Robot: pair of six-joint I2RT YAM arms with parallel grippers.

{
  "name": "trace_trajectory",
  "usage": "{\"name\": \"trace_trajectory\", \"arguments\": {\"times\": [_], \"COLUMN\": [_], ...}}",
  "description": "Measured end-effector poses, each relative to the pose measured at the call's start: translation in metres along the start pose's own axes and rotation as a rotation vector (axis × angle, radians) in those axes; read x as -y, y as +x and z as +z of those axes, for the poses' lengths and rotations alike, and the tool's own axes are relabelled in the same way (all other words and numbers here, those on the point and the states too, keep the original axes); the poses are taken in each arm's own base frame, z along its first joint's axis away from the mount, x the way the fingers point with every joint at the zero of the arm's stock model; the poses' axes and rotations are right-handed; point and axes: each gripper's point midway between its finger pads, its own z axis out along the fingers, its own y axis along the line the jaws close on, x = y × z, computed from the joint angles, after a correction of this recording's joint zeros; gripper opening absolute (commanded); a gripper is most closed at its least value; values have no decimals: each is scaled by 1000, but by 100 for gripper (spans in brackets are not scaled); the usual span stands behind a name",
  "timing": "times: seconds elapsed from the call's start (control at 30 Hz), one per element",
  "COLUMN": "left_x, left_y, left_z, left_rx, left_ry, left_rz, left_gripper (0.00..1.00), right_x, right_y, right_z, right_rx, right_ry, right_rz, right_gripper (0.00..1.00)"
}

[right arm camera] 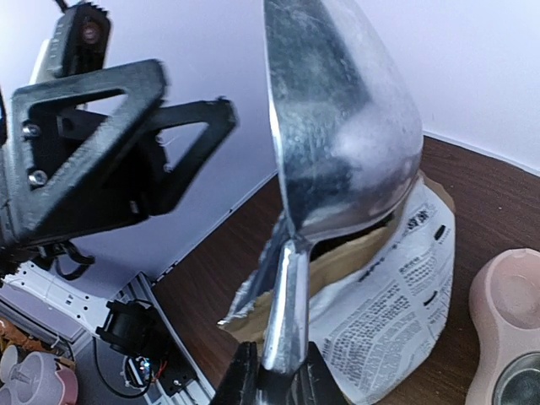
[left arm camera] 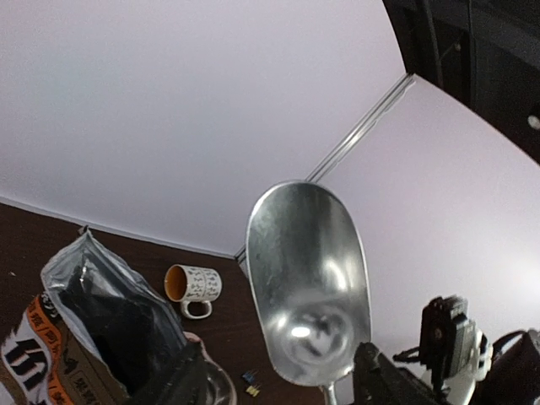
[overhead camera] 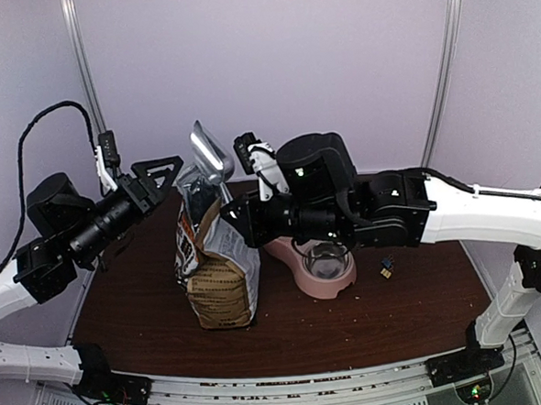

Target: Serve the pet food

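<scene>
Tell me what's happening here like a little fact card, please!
Scoop: shiny metal, empty inside, bowl end up, above the bag
Right jaws: shut on the scoop's handle
Left jaws: open, beside the scoop, not touching
Bag: open, standing
Pink bowl: right of the bag
Pet food: none in the scoop

Dark brown counter (overhead camera: 369, 316): printed bag (overhead camera: 218, 279) upright left of centre, pink double bowl (overhead camera: 316, 271) just beside it, small clips (overhead camera: 386, 268) right, mug (left arm camera: 192, 285) at back.
</scene>
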Motion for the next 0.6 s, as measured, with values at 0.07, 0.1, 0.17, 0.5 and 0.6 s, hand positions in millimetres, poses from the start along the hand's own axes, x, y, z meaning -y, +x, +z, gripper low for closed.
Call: {"name": "trace_trajectory", "arguments": {"times": [0.07, 0.1, 0.17, 0.5, 0.6], "left_x": [1, 3, 8, 9, -2], "left_y": [-3, -6, -13, -11, 18], "left_z": [-6, -9, -15, -13, -10], "left_rx": [-15, -21, -38, -277, -428], "left_ry": [-13, -18, -26, 6, 47], "left_rz": [47, 73, 129, 370, 411], "left_gripper": [79, 81, 83, 87, 87], "right_x": [14, 24, 39, 78, 67], "right_y": [1, 1, -2, 20, 44], "right_z": [-6, -10, -21, -70, -81], "right_rx": [-8, -16, -22, -159, -246], "right_ry": [6, 9, 1, -136, -247], "right_rz": [5, 10, 21, 5, -11], "right_gripper": [0, 0, 0, 0, 0]}}
